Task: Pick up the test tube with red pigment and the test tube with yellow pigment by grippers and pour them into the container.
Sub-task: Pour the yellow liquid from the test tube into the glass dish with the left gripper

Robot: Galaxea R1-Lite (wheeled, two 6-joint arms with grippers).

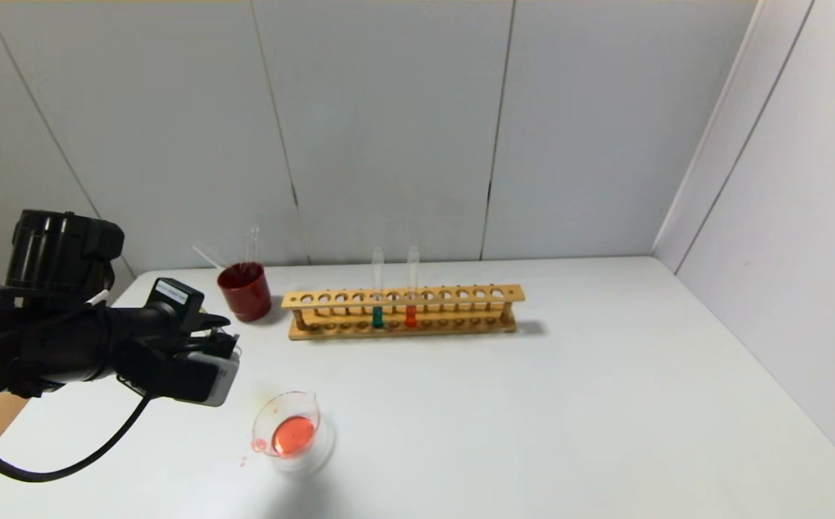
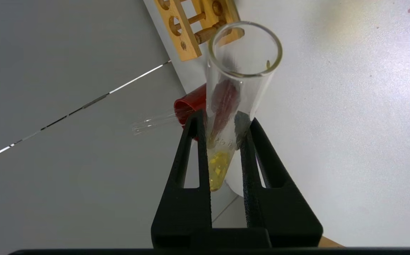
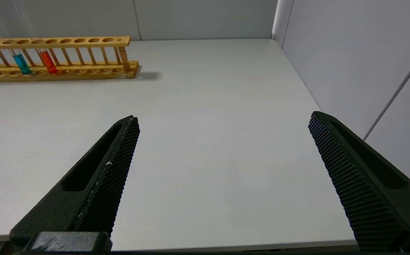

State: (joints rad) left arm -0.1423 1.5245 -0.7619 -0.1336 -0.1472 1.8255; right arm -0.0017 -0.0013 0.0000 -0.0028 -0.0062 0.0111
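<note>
My left gripper (image 2: 222, 118) is shut on the test tube with yellow pigment (image 2: 242, 67). The tube is tilted, and its pale yellow liquid (image 2: 218, 170) rests in the rounded end between the jaws. In the head view the left gripper (image 1: 221, 337) hovers above the table's left side, just behind and left of the container (image 1: 291, 432), a low glass beaker holding orange-red liquid. The test tube with red pigment (image 1: 411, 288) stands upright in the wooden rack (image 1: 460, 295). My right gripper (image 3: 224, 117) is open and empty over the table's near edge.
A tube of teal liquid (image 1: 377, 292) stands in the rack beside the red one. A dark red cup (image 1: 244, 290) with empty glass tubes sits left of the rack. Small red drips (image 1: 244, 460) mark the table by the beaker. Walls close the back and right.
</note>
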